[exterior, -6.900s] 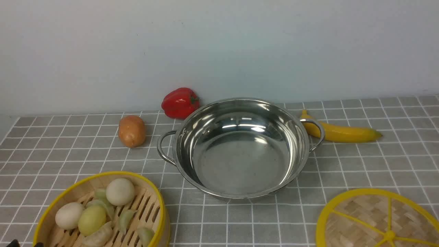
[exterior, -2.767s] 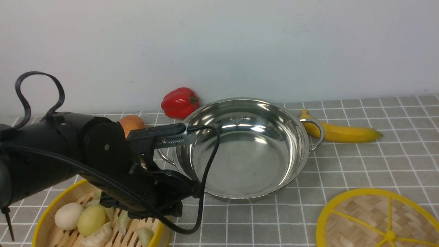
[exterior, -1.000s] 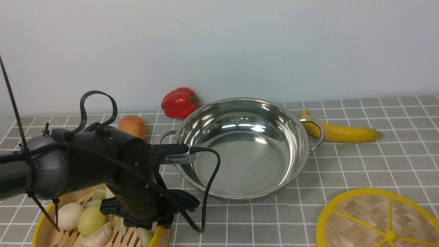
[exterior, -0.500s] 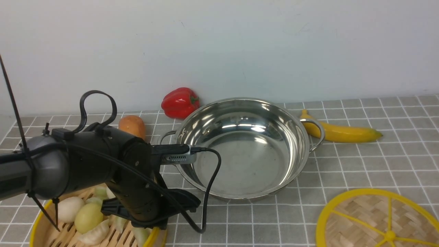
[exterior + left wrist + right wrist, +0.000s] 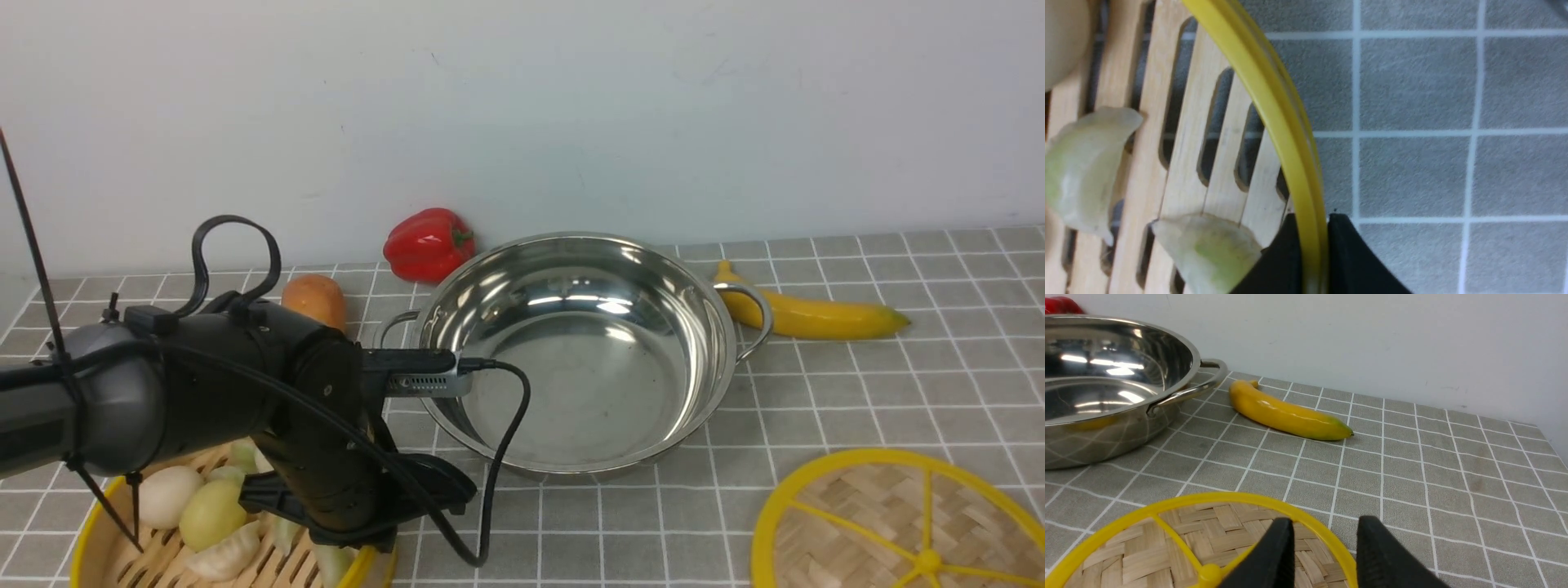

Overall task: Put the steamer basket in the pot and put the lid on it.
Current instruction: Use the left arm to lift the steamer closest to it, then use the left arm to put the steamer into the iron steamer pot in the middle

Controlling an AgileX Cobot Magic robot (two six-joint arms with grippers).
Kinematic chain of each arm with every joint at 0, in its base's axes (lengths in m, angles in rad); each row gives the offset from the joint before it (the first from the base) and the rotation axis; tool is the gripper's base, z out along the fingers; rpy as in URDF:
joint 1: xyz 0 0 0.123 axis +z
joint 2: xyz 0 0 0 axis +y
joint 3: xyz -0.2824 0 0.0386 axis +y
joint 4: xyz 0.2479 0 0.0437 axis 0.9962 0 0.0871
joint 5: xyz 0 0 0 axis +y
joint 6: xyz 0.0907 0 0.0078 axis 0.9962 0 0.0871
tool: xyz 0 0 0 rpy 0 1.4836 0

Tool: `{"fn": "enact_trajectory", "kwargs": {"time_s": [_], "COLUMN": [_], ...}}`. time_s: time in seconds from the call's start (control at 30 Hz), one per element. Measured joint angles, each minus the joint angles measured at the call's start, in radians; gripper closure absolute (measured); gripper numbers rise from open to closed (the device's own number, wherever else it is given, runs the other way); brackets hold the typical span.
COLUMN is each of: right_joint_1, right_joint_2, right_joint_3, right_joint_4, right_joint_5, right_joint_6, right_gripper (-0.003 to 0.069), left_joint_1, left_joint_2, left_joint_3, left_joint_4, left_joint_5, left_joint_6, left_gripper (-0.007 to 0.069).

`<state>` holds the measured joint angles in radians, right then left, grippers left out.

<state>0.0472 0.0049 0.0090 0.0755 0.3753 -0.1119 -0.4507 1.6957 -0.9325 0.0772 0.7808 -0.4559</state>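
The left gripper (image 5: pixel 1312 222) pinches the right rim of the steamer basket (image 5: pixel 1229 134); the right gripper (image 5: pixel 1325 528) hangs open above the lid (image 5: pixel 1167 547).

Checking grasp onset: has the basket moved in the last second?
Yes, slightly. The basket, rim pinched by the left fingers, has shifted left, away from the pot, which has stayed put.

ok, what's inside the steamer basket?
Steamer basket holds a white bun, a yellow-green bun and pale dumplings. The left arm covers its far part, so anything there is hidden.
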Motion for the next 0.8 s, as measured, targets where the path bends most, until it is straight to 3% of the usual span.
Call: {"fn": "enact_trajectory", "kwargs": {"time_s": [0.4,0.8], "right_joint_1": [0.0,0.0], "right_joint_2": [0.0,0.0], "right_joint_3": [0.0,0.0], "right_joint_4": [0.0,0.0], "right_joint_5": [0.0,0.0], "right_joint_6": [0.0,0.0], "right_gripper": [0.0416,0.0416], "left_joint_1": [0.0,0.0], "left_joint_2": [-0.09,-0.193], "left_joint_3": [-0.024,-0.195], "left_joint_4": [0.041,0.085], "left_joint_5": [0.165,0.4], "left_joint_6": [0.191,0.402], "left_gripper": [0.0561,0.0561]}}
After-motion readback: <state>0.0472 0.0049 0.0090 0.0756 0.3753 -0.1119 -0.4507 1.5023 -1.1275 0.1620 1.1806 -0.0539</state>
